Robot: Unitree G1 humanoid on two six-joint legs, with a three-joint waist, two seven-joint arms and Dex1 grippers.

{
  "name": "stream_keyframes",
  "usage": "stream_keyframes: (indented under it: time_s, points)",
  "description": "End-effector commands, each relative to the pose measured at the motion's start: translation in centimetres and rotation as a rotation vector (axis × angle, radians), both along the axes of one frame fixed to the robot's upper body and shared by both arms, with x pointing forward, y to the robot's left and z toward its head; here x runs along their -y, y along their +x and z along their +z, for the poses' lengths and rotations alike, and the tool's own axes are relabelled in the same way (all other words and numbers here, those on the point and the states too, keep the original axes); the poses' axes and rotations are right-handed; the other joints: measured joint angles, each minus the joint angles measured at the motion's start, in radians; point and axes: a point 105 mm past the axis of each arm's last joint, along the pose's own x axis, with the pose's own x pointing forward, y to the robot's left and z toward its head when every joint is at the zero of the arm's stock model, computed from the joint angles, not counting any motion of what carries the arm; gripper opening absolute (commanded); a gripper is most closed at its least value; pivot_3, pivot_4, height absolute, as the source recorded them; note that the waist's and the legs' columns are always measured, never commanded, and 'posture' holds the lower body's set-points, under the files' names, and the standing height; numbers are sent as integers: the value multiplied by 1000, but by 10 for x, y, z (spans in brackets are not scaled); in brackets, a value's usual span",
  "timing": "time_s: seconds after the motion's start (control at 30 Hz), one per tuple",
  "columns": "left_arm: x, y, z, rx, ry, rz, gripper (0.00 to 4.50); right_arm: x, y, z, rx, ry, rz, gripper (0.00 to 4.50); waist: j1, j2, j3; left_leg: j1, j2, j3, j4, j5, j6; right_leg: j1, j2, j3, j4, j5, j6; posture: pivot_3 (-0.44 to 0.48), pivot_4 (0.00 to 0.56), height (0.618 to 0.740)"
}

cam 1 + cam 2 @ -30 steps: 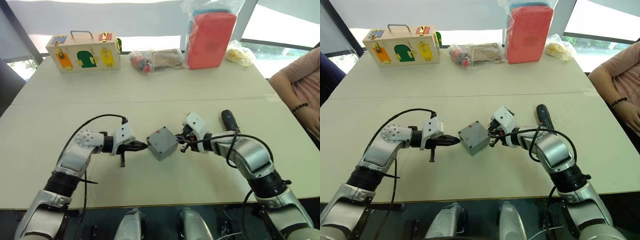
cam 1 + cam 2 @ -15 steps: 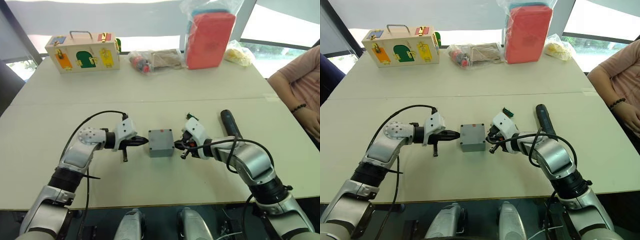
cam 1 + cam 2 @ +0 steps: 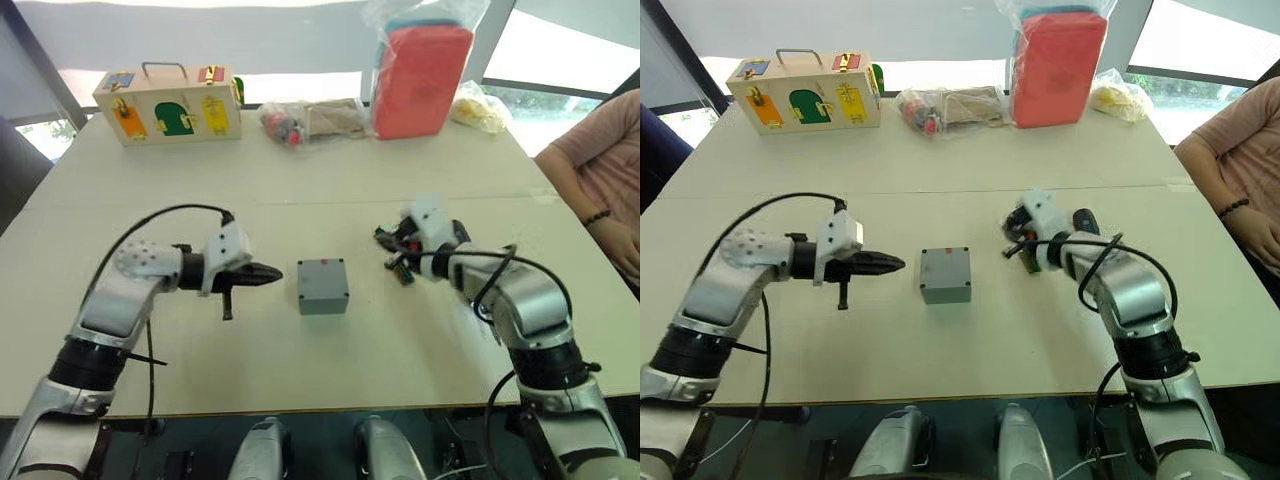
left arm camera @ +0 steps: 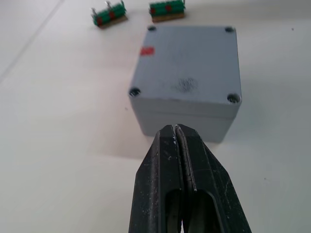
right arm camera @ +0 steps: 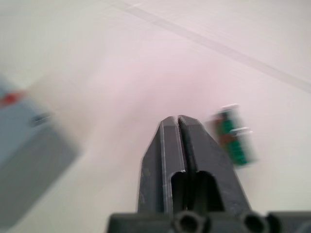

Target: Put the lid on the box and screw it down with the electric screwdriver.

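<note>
Lid [image 4: 188, 67] caps box [image 3: 323, 286] (green connectors [image 4: 167, 9] just beyond).

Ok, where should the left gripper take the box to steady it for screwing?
Probably its side walls, below the lid, coming in level from the robot's left. The box sits flat, lid on top, so that keeps the corner screw holes clear. The left gripper, now shut, must open first.

Pale beige table [image 3: 330, 180], a seam running across its middle. Far edge holds a wooden latch box [image 3: 167, 102] with handle, clear bags [image 3: 310, 120] of small parts, a red pack [image 3: 420, 75] in plastic, a yellowish bag [image 3: 478, 108]. Bright windows [image 3: 560, 50] behind, dark frames. Person [image 3: 600, 170] in a pink top sits at the right.
</note>
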Motion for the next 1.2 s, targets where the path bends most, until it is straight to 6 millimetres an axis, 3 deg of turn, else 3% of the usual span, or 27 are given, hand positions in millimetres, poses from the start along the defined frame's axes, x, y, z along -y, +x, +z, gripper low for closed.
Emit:
stream_keyframes:
  time_s: [0.03,0.23,0.3,0.8,0.97,1.2]
  points:
    - [7,-1,26,68,-44,-16,0,10,18,4,65,8,-65,1249,-2,0,0,0,0,0,0,0,0,0,0,0,0,0,0,0,150,730]
    - [19,5,46,110,-101,-12,0,12,35,-5,47,56,-98,3774,-5,0,0,0,0,0,0,0,0,0,0,0,0,0,0,0,150,730]
    - [22,6,50,121,-112,-11,0,11,38,-7,41,63,-96,4419,-5,0,0,0,0,0,0,0,0,0,1,0,0,0,0,0,150,730]
    - [30,8,48,133,-117,-12,0,11,43,-20,-17,121,-104,4419,-5,0,0,0,0,0,0,0,0,0,0,0,1,0,0,0,150,730]
    - [30,8,48,138,-116,-10,0,11,44,-21,-19,127,-104,2980,-6,0,0,0,0,0,0,0,0,0,0,0,1,0,0,0,150,730]
    - [32,7,48,137,-119,-16,0,11,44,-18,-7,132,-102,180,-5,0,0,0,0,0,0,0,0,0,0,0,1,0,0,0,150,730]
